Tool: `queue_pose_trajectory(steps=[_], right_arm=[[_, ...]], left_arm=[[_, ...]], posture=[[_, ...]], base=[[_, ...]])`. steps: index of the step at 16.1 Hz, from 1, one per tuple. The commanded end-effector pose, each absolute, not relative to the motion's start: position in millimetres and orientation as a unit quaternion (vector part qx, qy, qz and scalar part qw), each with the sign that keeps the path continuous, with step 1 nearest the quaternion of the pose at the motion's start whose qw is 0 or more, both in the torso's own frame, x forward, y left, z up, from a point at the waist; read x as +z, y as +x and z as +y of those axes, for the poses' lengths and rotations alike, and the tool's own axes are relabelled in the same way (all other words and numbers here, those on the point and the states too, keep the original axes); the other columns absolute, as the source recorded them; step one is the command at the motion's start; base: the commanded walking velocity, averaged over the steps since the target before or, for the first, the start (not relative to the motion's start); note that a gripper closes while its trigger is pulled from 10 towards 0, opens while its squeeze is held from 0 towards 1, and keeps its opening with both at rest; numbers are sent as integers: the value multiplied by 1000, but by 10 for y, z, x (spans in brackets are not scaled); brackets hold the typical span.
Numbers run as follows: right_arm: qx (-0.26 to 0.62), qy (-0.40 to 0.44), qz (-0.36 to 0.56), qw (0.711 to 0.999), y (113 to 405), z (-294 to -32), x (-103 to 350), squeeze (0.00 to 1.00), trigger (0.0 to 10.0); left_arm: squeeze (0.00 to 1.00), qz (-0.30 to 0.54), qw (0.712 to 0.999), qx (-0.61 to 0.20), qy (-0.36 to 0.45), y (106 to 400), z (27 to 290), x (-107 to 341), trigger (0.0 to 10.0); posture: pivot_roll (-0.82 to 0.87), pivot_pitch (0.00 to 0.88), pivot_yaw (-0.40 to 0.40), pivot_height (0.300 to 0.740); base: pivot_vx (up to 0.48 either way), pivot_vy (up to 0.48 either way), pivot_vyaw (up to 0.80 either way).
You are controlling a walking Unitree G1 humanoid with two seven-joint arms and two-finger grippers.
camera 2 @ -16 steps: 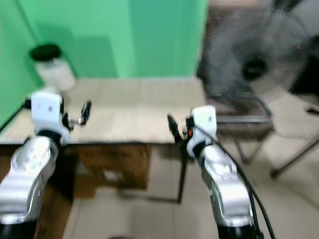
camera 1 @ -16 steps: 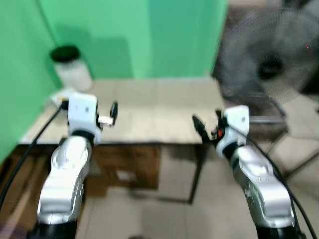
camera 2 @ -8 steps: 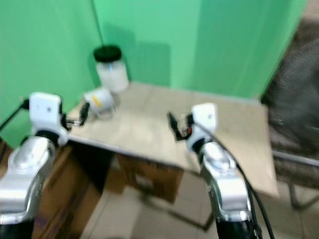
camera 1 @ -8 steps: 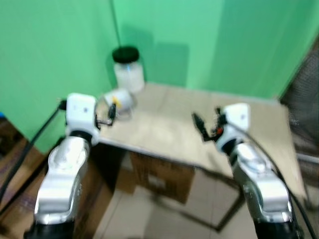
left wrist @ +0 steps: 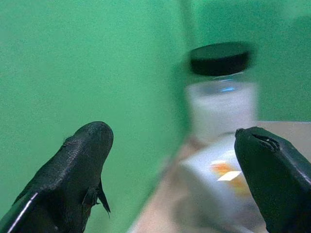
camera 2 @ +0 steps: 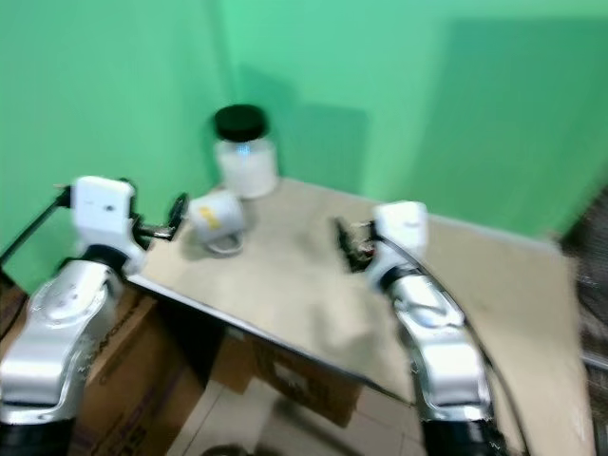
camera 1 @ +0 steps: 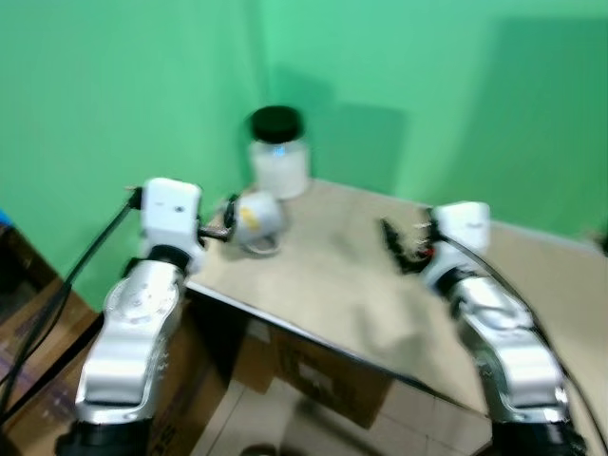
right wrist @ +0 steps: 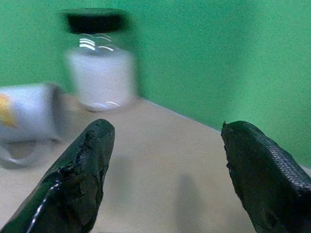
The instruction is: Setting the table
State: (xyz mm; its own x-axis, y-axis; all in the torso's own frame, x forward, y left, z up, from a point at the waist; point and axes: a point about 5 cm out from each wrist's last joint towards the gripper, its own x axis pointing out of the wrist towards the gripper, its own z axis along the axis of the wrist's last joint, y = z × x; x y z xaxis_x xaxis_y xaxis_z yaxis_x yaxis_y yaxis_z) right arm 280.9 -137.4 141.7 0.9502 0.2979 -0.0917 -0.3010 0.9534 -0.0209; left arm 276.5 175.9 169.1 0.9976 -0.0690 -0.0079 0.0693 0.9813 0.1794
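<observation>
Behind both pincers stands a green wall (camera 1: 399,85), meeting a second green wall at a corner just past the jar

Under and ahead of them, beige table (camera 1: 342,285), seen at an angle, frames blurred. Below its near edge, under the left pincer's arm, cardboard boxes (camera 2: 142,361)

Left arm (camera 1: 133,342) silver, reaches up from the lower left; left pincer (camera 1: 228,217) sits over the table's near-left corner, fingers spread wide with nothing between them. Its wrist view looks straight at mug and jar through the gap

Right arm (camera 1: 503,351) comes up on the other side; right pincer (camera 1: 397,245) hovers over the middle of the tabletop, fingers also spread, holding nothing. Off the surface as far as I can tell

Jar (camera 1: 277,152): clear glass, black lid, white contents, upright near the table's back corner, beyond the left pincer's tips and well off to the left of the right pincer

Mug (camera 1: 258,218): white with a yellow mark, lying on its side on the table, handle down toward the tabletop. Just ahead of the left pincer's tips, close, can't tell if touching. Sits between that pincer and the jar, near the jar but apart from it; well clear of the right pincer
</observation>
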Motion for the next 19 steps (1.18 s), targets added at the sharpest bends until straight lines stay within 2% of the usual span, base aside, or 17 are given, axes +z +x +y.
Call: queue_pose_trajectory(steps=[1, 3, 6, 10, 14, 17, 19], right_arm=[[140, -25, 37, 989, 2812, -1461, 1443, 0, 10000], [150, -18, 44, 988, 2807, -1452, 1420, 0, 10000], [216, 0, 49, 975, 2819, -1313, 1425, 0, 10000], [241, -2, 62, 968, 2927, -1255, 1390, 0, 10000], [255, 0, 61, 965, 2994, -1205, 1392, 0, 10000], [268, 13, 60, 962, 3002, -1171, 1376, 0, 10000], [289, 29, 69, 954, 3096, -1078, 1312, 0, 10000]], left_arm=[[0, -6, 995, -47, 93, 2768, 1707, 1722, 10000], [0, 10, 993, -67, 98, 2753, 1681, 1671, 10000], [0, 32, 986, -98, 128, 2720, 1665, 1596, 10000], [0, 46, 972, -146, 180, 2729, 1695, 1538, 10000], [0, 61, 955, -175, 232, 2911, 1837, 1456, 10000], [0, 75, 954, -184, 223, 3080, 1937, 1383, 10000], [0, 72, 955, -219, 184, 3198, 1922, 1341, 10000]], posture=[[96, 0, 68, 740], [93, 0, 70, 740], [96, 0, 69, 740], [101, 0, 66, 740], [106, 0, 59, 740], [96, 0, 69, 740], [84, 0, 80, 740]], base=[[360, 0, 0], [336, 0, 0], [0, 0, 0], [0, 0, 0], [0, 0, 0], [0, 0, 0], [0, 0, 0]])
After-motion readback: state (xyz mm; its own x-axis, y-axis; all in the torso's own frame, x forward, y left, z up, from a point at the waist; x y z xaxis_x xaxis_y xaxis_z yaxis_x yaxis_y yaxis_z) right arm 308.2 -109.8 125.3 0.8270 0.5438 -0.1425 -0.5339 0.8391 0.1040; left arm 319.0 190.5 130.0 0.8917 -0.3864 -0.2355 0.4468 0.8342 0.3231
